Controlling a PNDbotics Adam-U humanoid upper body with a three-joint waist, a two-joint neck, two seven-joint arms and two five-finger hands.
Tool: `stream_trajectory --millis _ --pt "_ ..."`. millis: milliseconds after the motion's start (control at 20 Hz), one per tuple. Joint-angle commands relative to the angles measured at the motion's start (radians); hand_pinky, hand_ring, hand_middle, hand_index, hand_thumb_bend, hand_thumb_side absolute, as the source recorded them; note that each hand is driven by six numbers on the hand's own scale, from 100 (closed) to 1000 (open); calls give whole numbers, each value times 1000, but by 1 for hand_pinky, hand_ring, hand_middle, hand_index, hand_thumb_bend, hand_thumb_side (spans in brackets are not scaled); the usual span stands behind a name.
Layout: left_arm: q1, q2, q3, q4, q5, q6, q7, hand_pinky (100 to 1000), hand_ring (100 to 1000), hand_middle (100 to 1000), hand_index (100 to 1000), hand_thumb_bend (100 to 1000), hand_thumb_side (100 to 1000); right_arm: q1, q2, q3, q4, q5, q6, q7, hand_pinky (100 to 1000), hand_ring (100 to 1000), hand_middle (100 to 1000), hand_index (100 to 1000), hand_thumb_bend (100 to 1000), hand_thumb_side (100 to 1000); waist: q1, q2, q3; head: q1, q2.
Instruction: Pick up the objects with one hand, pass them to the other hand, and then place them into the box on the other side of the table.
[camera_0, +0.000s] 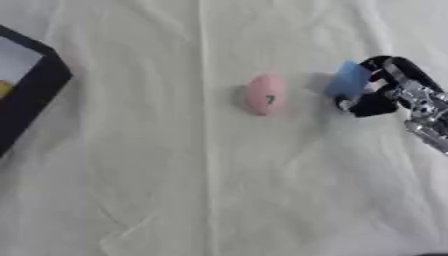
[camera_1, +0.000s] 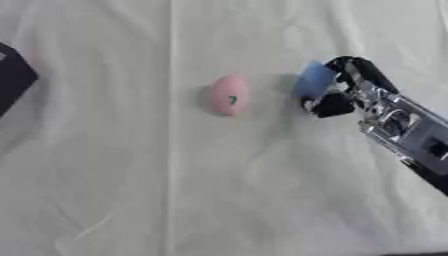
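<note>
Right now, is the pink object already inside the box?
No, the pink object lies on the white cloth mid-table, well apart from the black box at the left edge.

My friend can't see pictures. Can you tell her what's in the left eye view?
The right robot hand reaches in from the right, its fingers curled round a blue object. A pink egg-shaped object lies beside it on the white cloth, and a black box sits at the left edge.
</note>
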Motion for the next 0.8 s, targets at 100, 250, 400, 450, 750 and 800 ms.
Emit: stream_trajectory --millis 100,250,400,450,750,800 --pt "-4 18 10 -11 -6 1 0 899 621 531 732 100 570 -4 -19 -11 -9 -16 3 -23 712 820 716 720 387 100 -2 -1 -3 -2 -8" --pt "-1 18 10 -9 -7 1 1 899 621 531 731 100 570 -3 -20 -12 -9 -26 4 -36 718 816 700 703 388 100 -2 0 -3 -2 -5" --pt "0 19 10 -9 -7 1 2 900 621 531 732 100 569 -2 -21 -14 -9 -37 4 -43 721 811 682 683 388 100 -2 -1 -5 -2 -3" --pt "0 19 10 -10 -7 1 3 900 621 531 732 100 568 -2 -21 -14 -9 -40 3 -46 721 809 679 680 388 100 -2 -2 -5 -1 -2" --pt "4 22 12 -12 -5 1 4 901 620 531 732 100 565 -2 -26 -19 -9 -60 -27 -82 660 767 632 617 374 100 -1 -10 -6 -1 -3" --pt "5 22 12 -12 -4 1 4 901 621 531 732 100 564 -2 -27 -19 -9 -65 -34 -89 651 763 627 610 373 100 0 -12 -7 -1 -4"
